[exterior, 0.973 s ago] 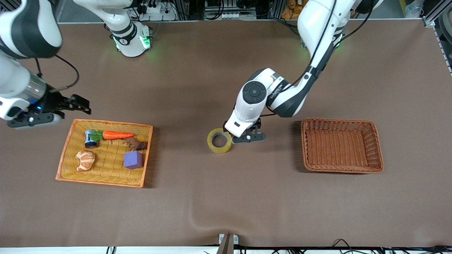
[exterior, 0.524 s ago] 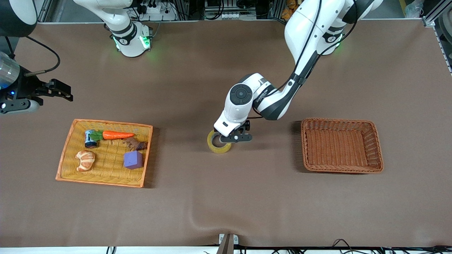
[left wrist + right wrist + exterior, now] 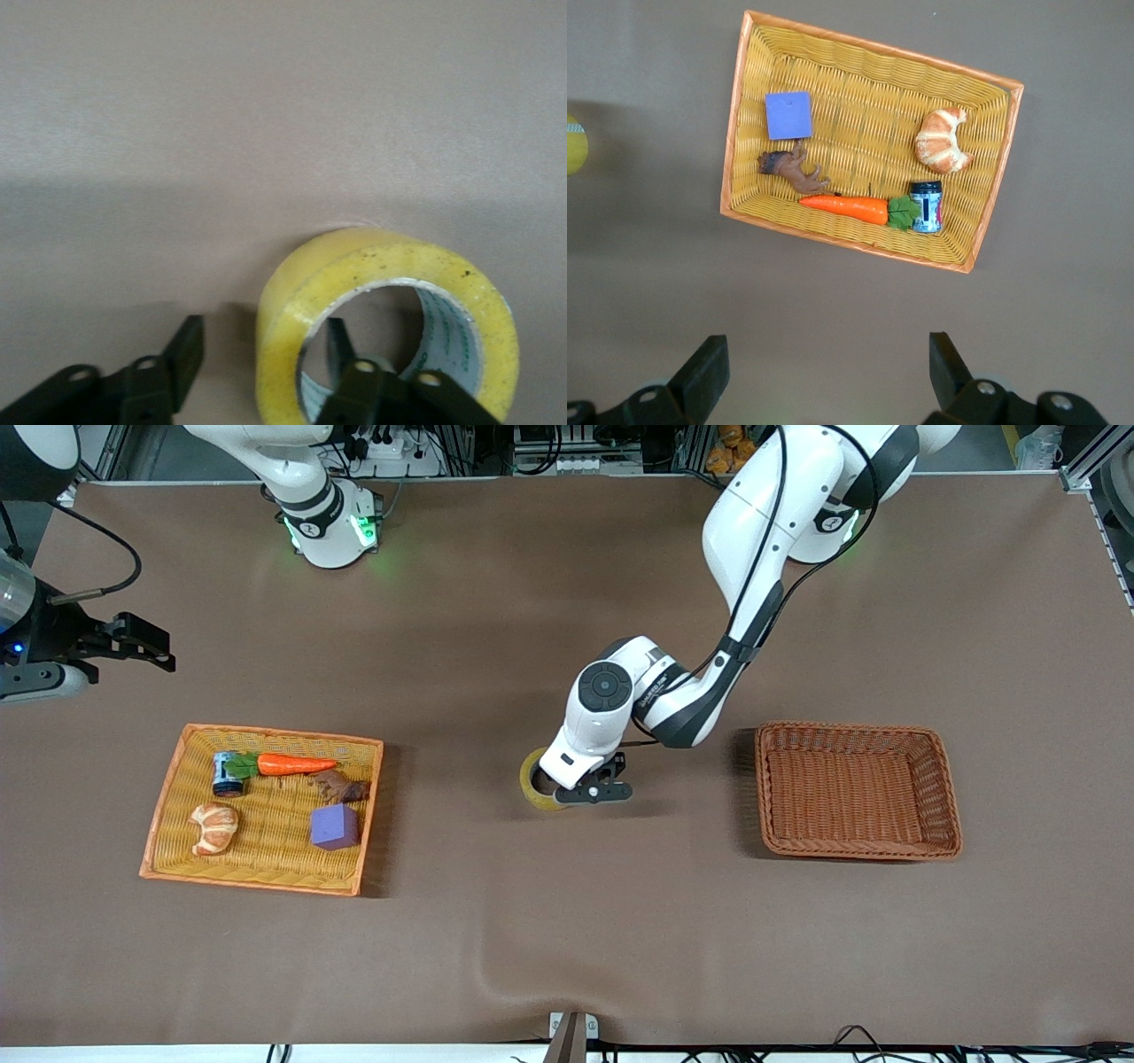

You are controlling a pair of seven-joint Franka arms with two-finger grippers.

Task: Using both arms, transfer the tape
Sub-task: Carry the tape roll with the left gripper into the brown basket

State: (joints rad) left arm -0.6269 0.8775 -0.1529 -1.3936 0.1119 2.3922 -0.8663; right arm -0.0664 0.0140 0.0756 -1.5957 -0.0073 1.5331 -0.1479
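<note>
The tape [image 3: 532,780], a yellowish ring with a grey-white core, lies flat on the brown table between the two baskets. My left gripper [image 3: 582,790] is down on it and hides most of it in the front view. In the left wrist view the tape [image 3: 381,266] shows one finger inside its hole and the other finger [image 3: 186,341] outside. A gap remains between that outer finger and the wall, so the left gripper [image 3: 263,326] is open around the wall. My right gripper [image 3: 152,647] hangs open and empty over bare table at the right arm's end; the right gripper [image 3: 826,341] looks down on the yellow basket.
A yellow wicker basket [image 3: 266,732] holds a carrot [image 3: 297,763], a croissant toy [image 3: 214,826], a purple cube [image 3: 334,825], a small can [image 3: 226,775] and a brown toy animal [image 3: 341,786]. An empty brown wicker basket [image 3: 850,728] stands toward the left arm's end.
The left gripper moved from beside the tape onto it, one finger dropping into the hole, and its jaws have narrowed. The right gripper drew away from the yellow basket.
</note>
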